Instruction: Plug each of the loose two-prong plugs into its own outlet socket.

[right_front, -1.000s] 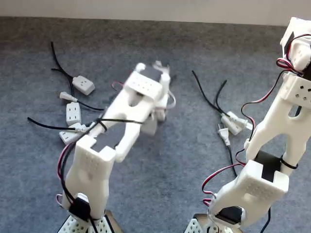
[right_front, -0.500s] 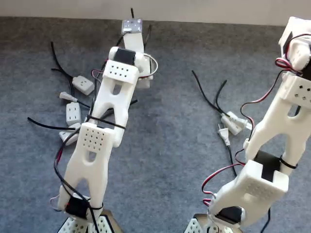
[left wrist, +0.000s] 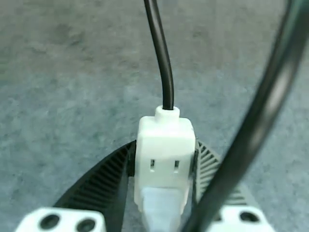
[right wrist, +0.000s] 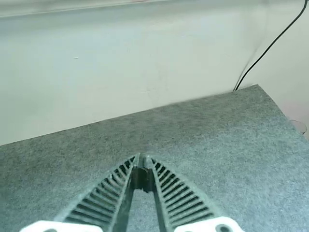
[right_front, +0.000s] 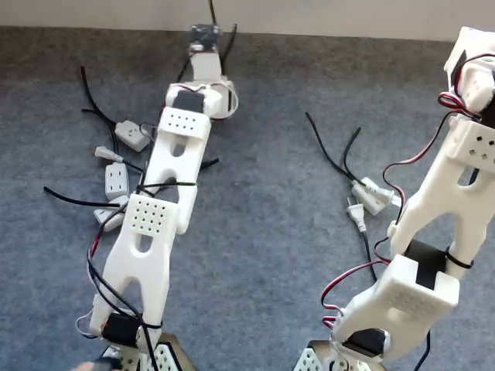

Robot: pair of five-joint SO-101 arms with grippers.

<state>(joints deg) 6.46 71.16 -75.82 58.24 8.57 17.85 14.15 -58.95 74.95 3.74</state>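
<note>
Looking down from above, the left arm [right_front: 166, 185] is stretched way out to the far edge of the grey tabletop [right_front: 263, 232]. The left hand [right_front: 205, 39] is out there with a black cord running off past it. A few spare sockets [right_front: 116, 180] sit in a tangle of cords on the left. A loose two-prong plug [right_front: 356, 214] lies over on the right, just beside another socket piece [right_front: 373, 193].

Left wrist cam: that hand [left wrist: 164, 147] is clamped on a white outlet socket [left wrist: 164, 137], slot face showing, its cord [left wrist: 161, 53] leading away. A second black cable [left wrist: 263, 116] cuts across close to the lens.

Right wrist cam: the right hand [right wrist: 141, 176] has its fingers pressed together on nothing, pointing at the wall beyond the tabletop.

My take: the grip on the socket looks square, and the socket already has a plug in it. Open the left hand and leave the socket at the far edge, and watch that trailing cable doesn't snag. The right hand will need to spread before it can take the loose plug.
</note>
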